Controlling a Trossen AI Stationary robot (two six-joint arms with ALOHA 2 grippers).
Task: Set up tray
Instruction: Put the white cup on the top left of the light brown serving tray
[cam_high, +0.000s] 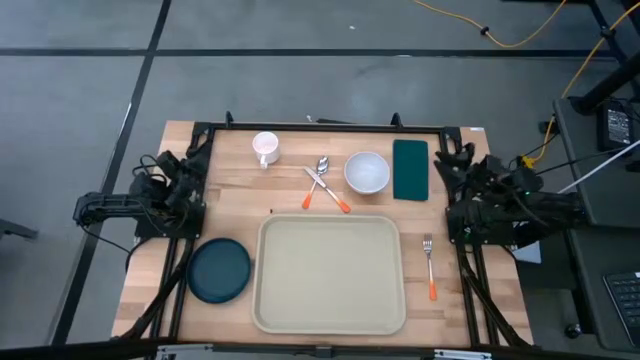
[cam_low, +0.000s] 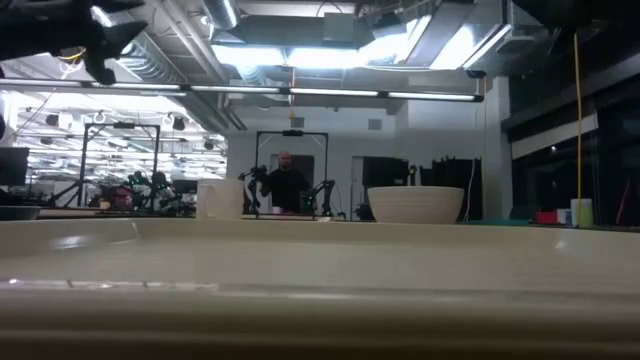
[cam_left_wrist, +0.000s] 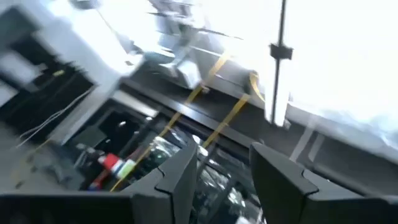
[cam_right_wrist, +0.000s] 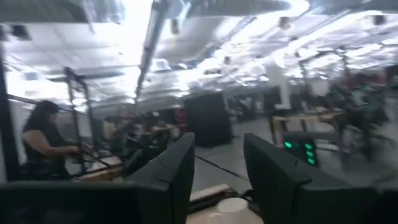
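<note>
Looking down, we see the tray (cam_high: 331, 274) lying flat at the table's (cam_high: 300, 195) near middle, a dark plate (cam_high: 219, 270) just beside it. Our left gripper (cam_left_wrist: 224, 177) and right gripper (cam_right_wrist: 217, 171) are moving at opposite table edges, jaws parted and holding nothing.

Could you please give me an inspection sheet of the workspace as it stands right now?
Surface: wooden table, bare between items.
Job's things: beige tray empty, at the near middle; blue plate to its left; fork to its right; mug, two crossed orange-handled utensils, white bowl and green napkin along the far side.
Clutter: nothing seen.
Grippers: left tool open, moving at the left edge; right tool open, moving at the right edge.
Cables: yellow cable on the floor beyond the table.
Surroundings: a person stands far behind.
</note>
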